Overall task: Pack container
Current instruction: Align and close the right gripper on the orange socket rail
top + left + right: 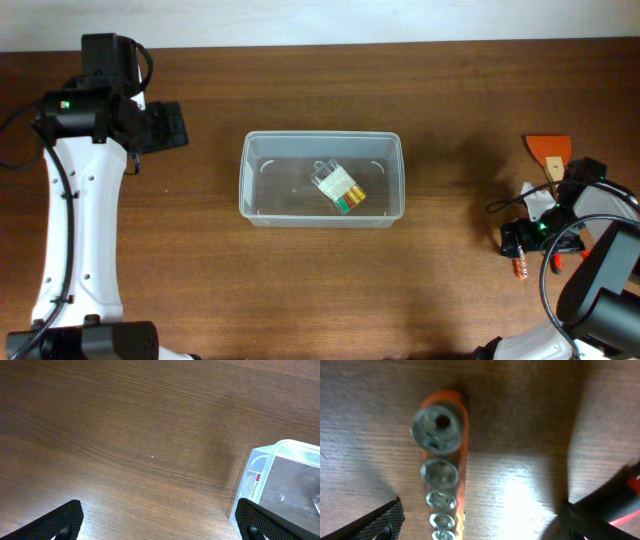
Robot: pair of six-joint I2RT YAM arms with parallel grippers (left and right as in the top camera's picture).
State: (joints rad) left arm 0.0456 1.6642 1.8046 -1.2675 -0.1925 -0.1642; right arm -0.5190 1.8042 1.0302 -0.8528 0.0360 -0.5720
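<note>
left claw [157, 522] and right claw [480, 522] gape wide, empty; we judge the socket rail [440, 472] stiff, weighty, slick, best pinched across its orange strip for the light container [243, 180].

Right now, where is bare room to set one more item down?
Bare wood lies between the left end effector and the container, and between the container and the socket rail. The container's left half is also free; the small clear case lies right of centre. The right edge is crowded: rail, orange scraper, right end effector.
</note>
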